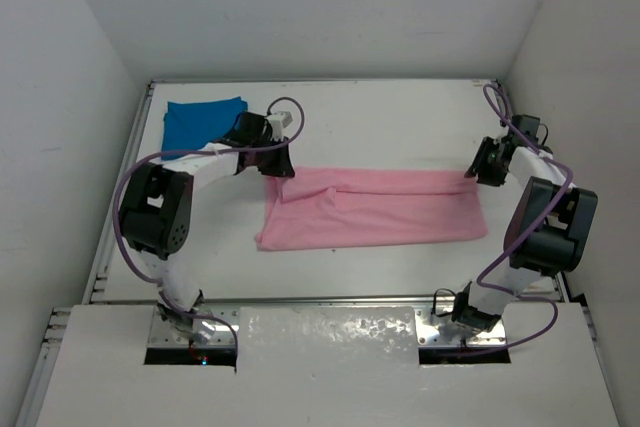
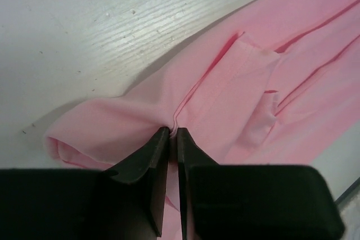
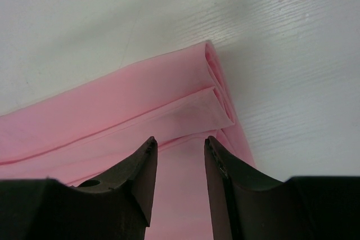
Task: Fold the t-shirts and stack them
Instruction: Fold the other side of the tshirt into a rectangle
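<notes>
The light pink t-shirt (image 1: pixel 372 207) lies folded into a long strip across the middle of the table. My left gripper (image 1: pixel 280 169) is at the strip's far left corner, shut on a pinch of pink cloth (image 2: pixel 185 105) that bunches up between the fingertips (image 2: pixel 163 139). My right gripper (image 1: pixel 478 171) hovers at the far right corner, open, its fingers straddling the rolled pink edge (image 3: pixel 216 102) without pinching it. The bright blue t-shirt (image 1: pixel 200 122) rests as a small folded rectangle at the far left of the table.
White walls enclose the table on three sides. A metal rail (image 1: pixel 330 299) runs along the near edge by the arm bases. Bare white tabletop (image 1: pixel 390 117) lies behind the pink strip.
</notes>
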{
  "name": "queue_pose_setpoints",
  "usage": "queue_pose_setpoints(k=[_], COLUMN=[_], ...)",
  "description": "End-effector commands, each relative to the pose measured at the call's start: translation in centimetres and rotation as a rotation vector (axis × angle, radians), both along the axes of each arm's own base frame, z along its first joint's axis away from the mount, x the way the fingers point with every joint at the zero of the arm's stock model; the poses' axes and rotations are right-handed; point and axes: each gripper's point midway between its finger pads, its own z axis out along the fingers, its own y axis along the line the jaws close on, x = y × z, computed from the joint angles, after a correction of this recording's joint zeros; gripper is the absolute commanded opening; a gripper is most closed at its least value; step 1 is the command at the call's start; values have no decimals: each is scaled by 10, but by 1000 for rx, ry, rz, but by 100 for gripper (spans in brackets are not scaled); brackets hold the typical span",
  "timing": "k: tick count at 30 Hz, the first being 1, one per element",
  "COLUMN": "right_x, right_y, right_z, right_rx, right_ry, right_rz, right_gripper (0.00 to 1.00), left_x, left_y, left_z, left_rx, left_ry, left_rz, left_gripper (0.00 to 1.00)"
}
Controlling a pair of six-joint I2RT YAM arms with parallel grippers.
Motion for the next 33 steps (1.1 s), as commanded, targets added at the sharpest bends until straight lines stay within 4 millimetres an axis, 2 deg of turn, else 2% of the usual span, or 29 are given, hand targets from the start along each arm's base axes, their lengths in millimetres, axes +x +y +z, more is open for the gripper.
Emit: queue_pose_setpoints(k=[1, 4, 6, 9, 15, 21, 23, 28, 33], right_x=[5, 3, 2, 2, 2, 0, 2, 4, 4], right_y=[-3, -2, -3, -4, -5, -5, -4, -5, -5], right_z=[14, 14, 16, 17, 19, 18, 18, 20, 19], right_rx=[-18, -18, -21, -31, -33, -36, -34, -34, -35], right_ry=[-49, -45, -47, -49, -52, -47, -51, -54, -56], right_rz=[8, 9, 6, 7, 6, 8, 10, 9, 12], right_gripper=[38, 38, 38, 38, 38, 38, 38, 38, 38], left_x=[13, 17, 16, 18, 22, 26, 22, 9, 5], left_y=[-10, -14, -14, -5, 1, 18, 21, 20, 23], left_z=[37, 49, 42, 25, 15, -11, -21, -24, -29], left_rx=[-55, -69, -51, 6, 50, 172, 192, 170, 189], left_ry=[-142, -183, -158, -118, -95, -18, 37, 93, 125], left_rz=[-31, -41, -48, -16, 7, 44, 49, 65, 72], left_gripper=[10, 18, 23, 25, 26, 27, 27, 27, 32])
